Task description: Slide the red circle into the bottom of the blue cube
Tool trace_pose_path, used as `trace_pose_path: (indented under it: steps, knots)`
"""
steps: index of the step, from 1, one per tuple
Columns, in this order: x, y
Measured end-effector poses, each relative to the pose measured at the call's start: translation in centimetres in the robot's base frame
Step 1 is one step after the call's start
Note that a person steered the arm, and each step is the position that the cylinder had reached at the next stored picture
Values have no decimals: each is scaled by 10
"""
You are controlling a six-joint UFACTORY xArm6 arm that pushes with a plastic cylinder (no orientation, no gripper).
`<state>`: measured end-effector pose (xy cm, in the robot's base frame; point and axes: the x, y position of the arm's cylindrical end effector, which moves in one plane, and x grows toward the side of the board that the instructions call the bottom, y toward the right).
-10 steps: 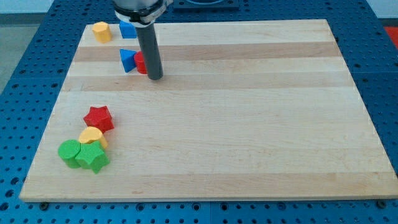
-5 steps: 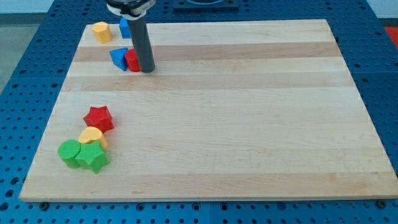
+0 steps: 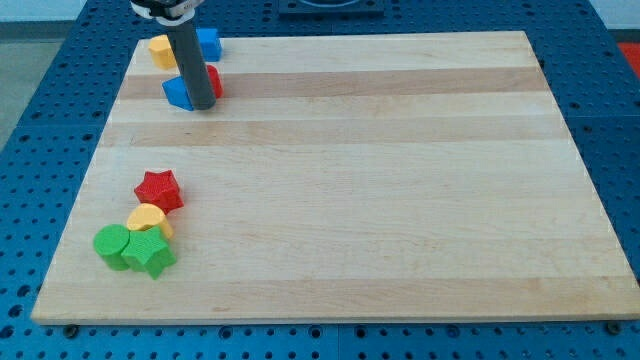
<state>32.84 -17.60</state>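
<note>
The red circle (image 3: 214,80) lies near the view's top left and is mostly hidden behind the rod, only its right edge showing. The blue cube (image 3: 208,43) sits just above it at the board's top edge, with a small gap between them. My tip (image 3: 201,106) rests on the board in front of the red circle, between it and a blue triangle (image 3: 177,93) that touches the rod on its left.
A yellow block (image 3: 161,50) lies left of the blue cube. At the lower left, a red star (image 3: 158,190), a yellow block (image 3: 148,219), a green circle (image 3: 111,243) and a green star (image 3: 150,252) cluster together on the wooden board (image 3: 400,180).
The rod has moved left and slightly up, pushing the red circle and the blue triangle left with it. The red circle now sits below the blue cube.
</note>
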Motion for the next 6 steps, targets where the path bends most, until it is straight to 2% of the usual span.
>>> trace_pose_path:
  steps: [3,6]
  knots:
    - [-46,0]
    - [-42,0]
